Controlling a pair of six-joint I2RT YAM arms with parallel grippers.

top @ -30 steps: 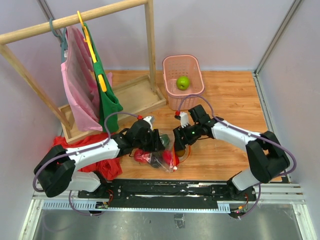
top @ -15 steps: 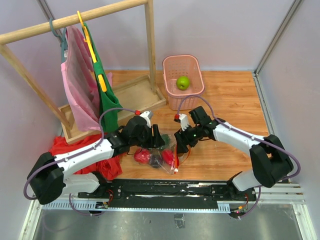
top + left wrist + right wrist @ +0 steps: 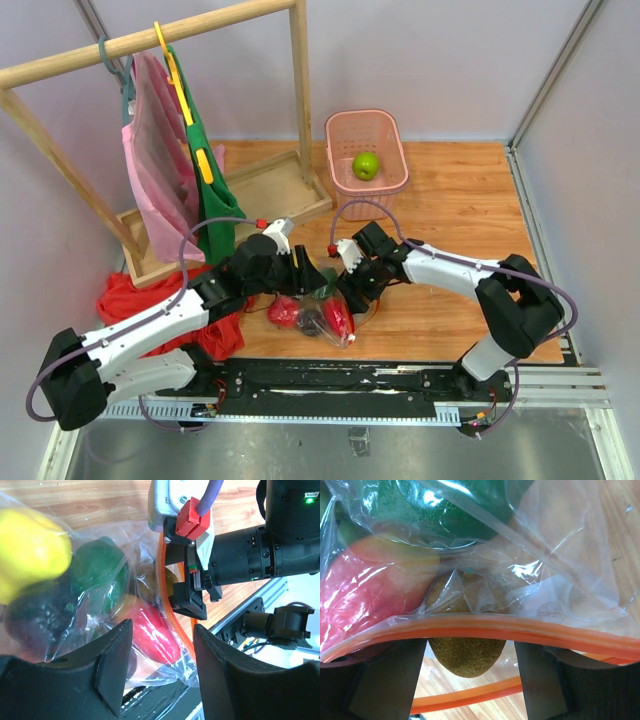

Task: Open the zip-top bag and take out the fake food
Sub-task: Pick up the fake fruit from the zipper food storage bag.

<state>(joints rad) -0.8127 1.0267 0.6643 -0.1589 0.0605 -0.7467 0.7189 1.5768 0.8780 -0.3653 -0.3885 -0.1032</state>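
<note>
Two black claws meet over the clear, crinkly plastic zip-top bag. From above, it lies on the brown wooden desk, at 6 o'clock from the pink plastic basket. The left claw is at 10 o'clock of the bag and the right claw at 1 o'clock.

The left wrist view shows the left claw partly open above the bag, holding nothing. The shiny plastic fake food is inside it.

The right wrist view shows the right claw open too. A fuzzy brown oval piece sits between its fingers; I cannot tell if they touch it. The two lips of the orange-red zip strip are apart, so I think the bag is open and taking food out is the step now. Next, the right claw should close on the brown piece and pull, while the left claw pins the bag.
</note>
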